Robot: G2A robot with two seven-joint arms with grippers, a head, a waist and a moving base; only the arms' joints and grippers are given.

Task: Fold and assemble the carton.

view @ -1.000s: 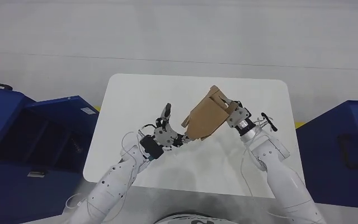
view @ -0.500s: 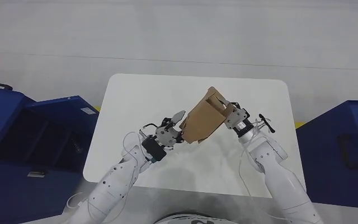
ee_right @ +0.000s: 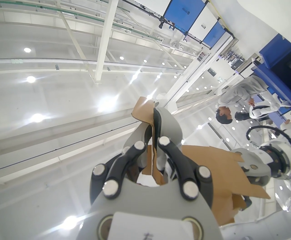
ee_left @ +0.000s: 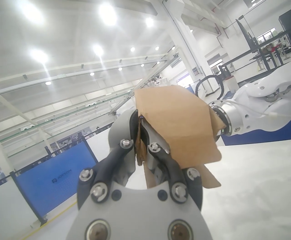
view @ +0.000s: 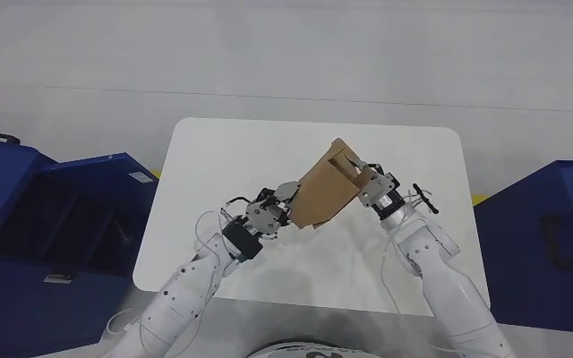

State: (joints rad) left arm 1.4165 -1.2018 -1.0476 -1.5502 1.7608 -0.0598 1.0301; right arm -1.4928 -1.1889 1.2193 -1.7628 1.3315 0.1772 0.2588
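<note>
Left gripper (view: 286, 199) and right gripper (view: 362, 183) each clenched opposite carton (view: 322, 192) edges; squaring it likely needed slow, even counter-pressure.

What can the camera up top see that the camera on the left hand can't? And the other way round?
Top view alone: the whole outline of the white table, and both arms meeting the carton from opposite sides, with the left gripper at one edge and the right gripper at the other.
Left wrist view alone: a close look at its fingers pinching a cardboard flap, plus the ceiling lights overhead.
Both: the brown carton held between the grippers, some white tabletop, and the right arm at the carton's far end.
</note>
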